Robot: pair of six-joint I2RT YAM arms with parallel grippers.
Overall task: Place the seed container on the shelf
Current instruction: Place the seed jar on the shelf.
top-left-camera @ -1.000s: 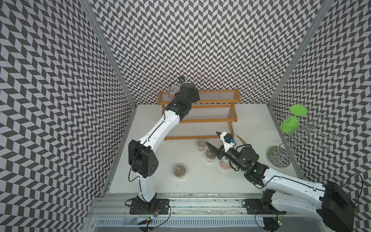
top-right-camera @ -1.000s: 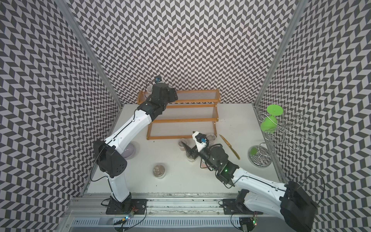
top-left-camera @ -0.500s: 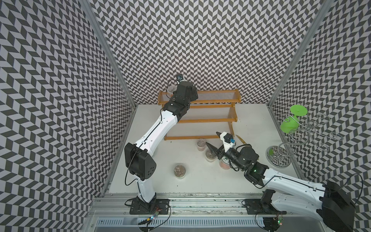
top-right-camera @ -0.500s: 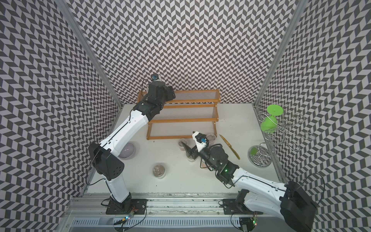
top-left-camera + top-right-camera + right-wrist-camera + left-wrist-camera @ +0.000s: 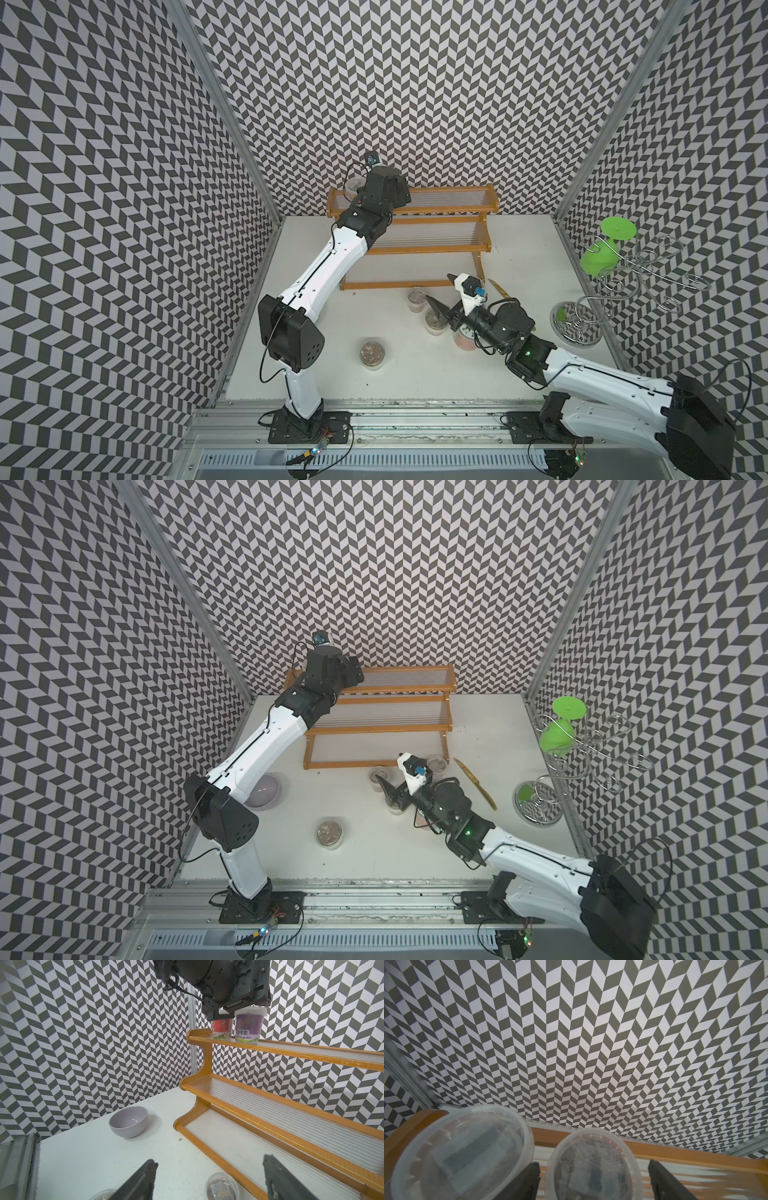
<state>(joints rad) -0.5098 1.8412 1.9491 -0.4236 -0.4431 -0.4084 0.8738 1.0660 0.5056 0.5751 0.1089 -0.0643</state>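
Your left gripper (image 5: 593, 1163) straddles the purple-labelled clear plastic seed container (image 5: 248, 1026), jaws spread with slim gaps either side of its lid. The container stands upright on the top tier of the orange-brown wooden three-tier shelf (image 5: 291, 1053), at eleven o'clock on the white table (image 5: 415, 374). Your right gripper (image 5: 209, 1159) hangs with jaws spread and nothing between them.
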